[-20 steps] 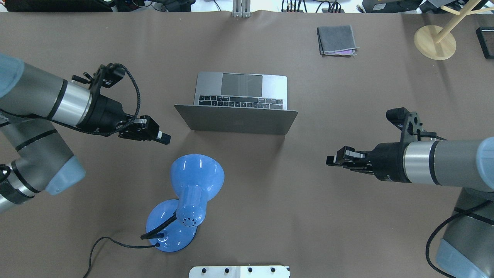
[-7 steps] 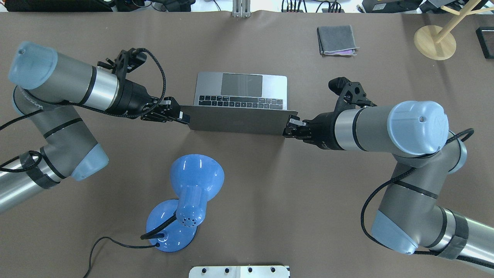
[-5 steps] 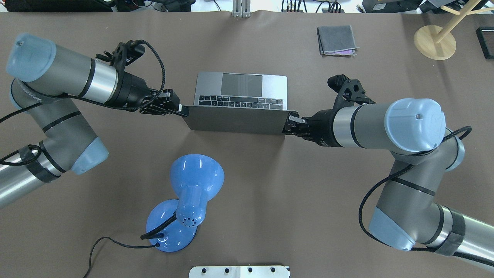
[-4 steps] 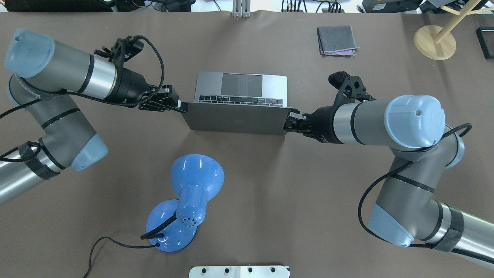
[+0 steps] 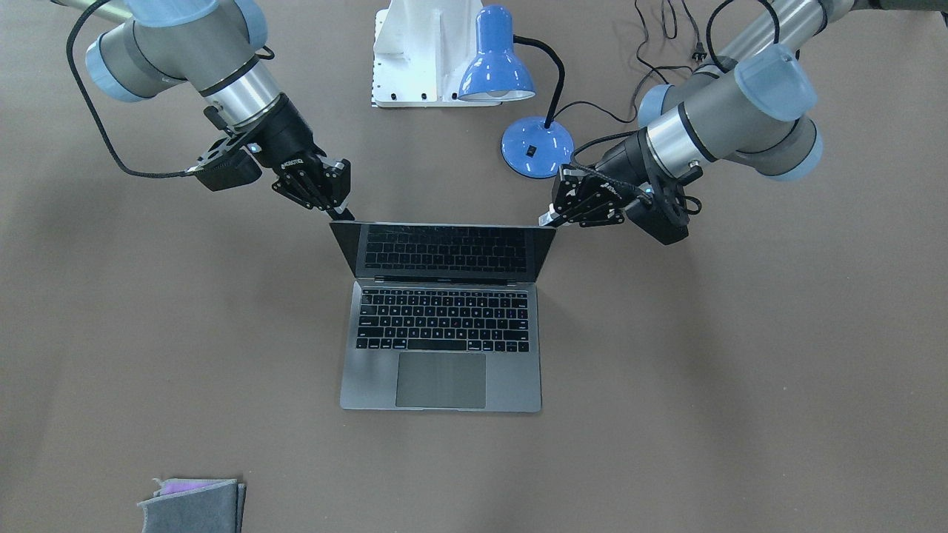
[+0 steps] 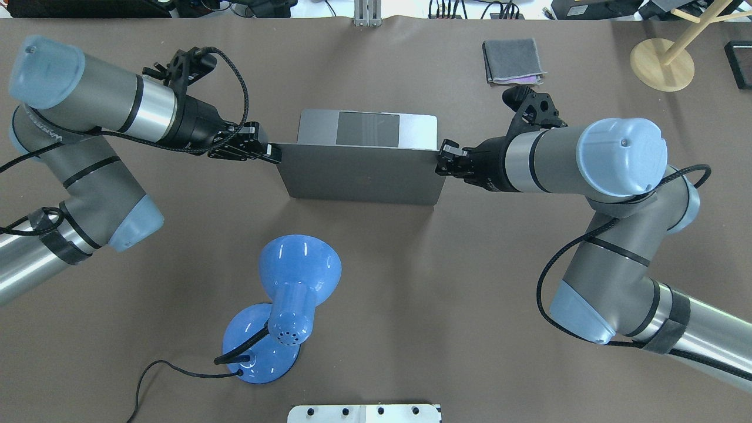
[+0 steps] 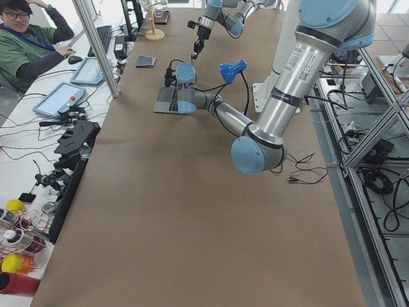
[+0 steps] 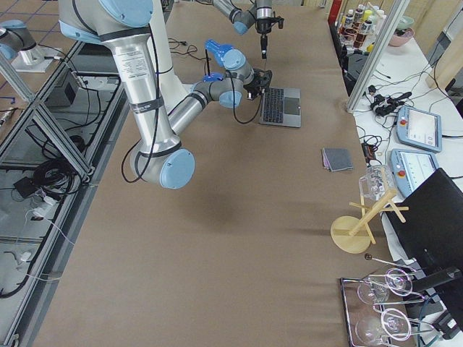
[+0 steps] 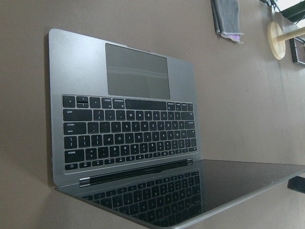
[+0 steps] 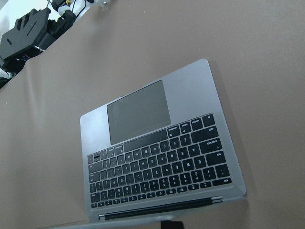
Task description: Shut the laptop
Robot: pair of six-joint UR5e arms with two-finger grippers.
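The grey laptop [image 6: 361, 173] stands partly open mid-table, its lid tilted forward over the keys so that only the trackpad [image 6: 368, 128] shows from overhead. From the front, its black screen [image 5: 444, 248] leans over the keyboard [image 5: 443, 320]. My left gripper [image 6: 271, 154] is shut and touches the lid's top left corner from behind. My right gripper [image 6: 442, 161] is shut and touches the lid's top right corner. In the front view my left gripper [image 5: 546, 218] and right gripper [image 5: 339, 213] sit at those corners. Both wrist views show the laptop's keyboard [image 9: 128, 124] [image 10: 157, 152].
A blue desk lamp [image 6: 294, 276] with its cord stands on the near side of the laptop. A folded grey cloth [image 6: 512, 60] and a wooden stand [image 6: 662, 63] lie at the far right. A white base plate [image 6: 364, 413] is at the near edge.
Both arms came in from the sides to the lid's top corners. They then moved away from the robot, tipping the lid forward until it covers the keyboard from overhead.
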